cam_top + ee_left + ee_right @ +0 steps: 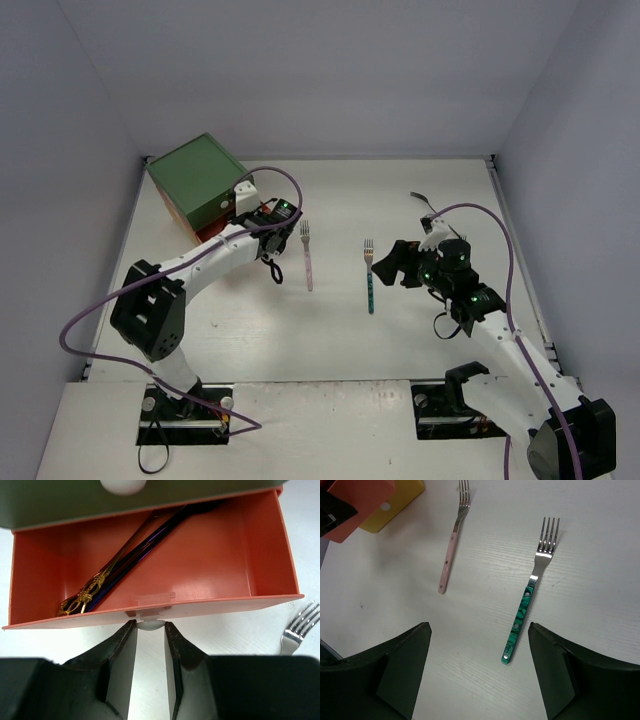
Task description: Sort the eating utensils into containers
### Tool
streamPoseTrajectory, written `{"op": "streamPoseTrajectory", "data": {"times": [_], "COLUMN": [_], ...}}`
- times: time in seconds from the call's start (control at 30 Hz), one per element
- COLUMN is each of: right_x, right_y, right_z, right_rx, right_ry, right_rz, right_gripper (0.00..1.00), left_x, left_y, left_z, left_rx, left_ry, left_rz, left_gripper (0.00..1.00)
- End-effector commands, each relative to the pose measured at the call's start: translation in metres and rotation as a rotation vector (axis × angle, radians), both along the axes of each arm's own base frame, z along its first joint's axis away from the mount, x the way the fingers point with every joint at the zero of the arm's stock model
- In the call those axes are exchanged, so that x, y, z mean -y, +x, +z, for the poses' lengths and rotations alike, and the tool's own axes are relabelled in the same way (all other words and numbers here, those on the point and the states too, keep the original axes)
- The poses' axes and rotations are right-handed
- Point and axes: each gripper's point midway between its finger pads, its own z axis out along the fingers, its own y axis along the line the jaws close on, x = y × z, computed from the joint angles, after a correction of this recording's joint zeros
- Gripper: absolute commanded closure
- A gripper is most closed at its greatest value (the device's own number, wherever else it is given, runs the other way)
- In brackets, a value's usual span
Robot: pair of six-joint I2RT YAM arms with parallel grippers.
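Left hand [150,630], arm outstretched, grips the orange drawer [210,565] by its knob [150,625]; right hand [479,630] hovers open.

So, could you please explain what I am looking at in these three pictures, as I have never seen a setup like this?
Two robot arms are bolted to the near edge of a table. The wide picture looks down from above; the other two come from a camera on each wrist. The left arm has its jaws pinched on the white knob of an open orange-red drawer, which holds gold and purple cutlery. The right arm holds nothing: its jaws stand open near a green-handled fork. A pink-handled fork lies apart, nearer the drawer.
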Motion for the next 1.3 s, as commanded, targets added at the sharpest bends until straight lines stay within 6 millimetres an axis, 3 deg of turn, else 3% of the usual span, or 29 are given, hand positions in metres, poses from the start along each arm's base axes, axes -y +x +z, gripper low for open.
{"op": "streamPoseTrajectory", "data": {"times": [0.0,0.23,0.53,0.8,1.03,1.27], "right_x": [-0.003,-0.002,-0.001,-0.001,-0.001,-0.001], "right_y": [0.009,0.009,0.008,0.009,0.01,0.01], "right_z": [0.013,0.01,0.006,0.002,-0.001,-0.003], "right_rx": [0.062,0.055,0.048,0.037,0.026,0.019], "right_ry": [0.018,0.015,0.011,0.005,0.003,0.001], "right_rz": [0.018,0.014,0.015,0.015,0.013,0.015], "right_gripper": [0.24,0.25,0.25,0.25,0.25,0.25], "left_x": [-0.02,-0.029,-0.039,-0.043,-0.044,-0.045], "left_y": [0.018,0.031,0.045,0.057,0.064,0.068], "left_z": [0.031,0.027,0.028,0.033,0.03,0.025], "left_rx": [0.062,0.027,0.028,0.057,0.073,0.069], "left_ry": [0.058,0.087,0.096,0.108,0.12,0.116], "left_rz": [0.043,0.048,0.044,0.015,-0.01,-0.023], "left_gripper": [0.74,0.69,0.54,0.52,0.42,0.4]}}
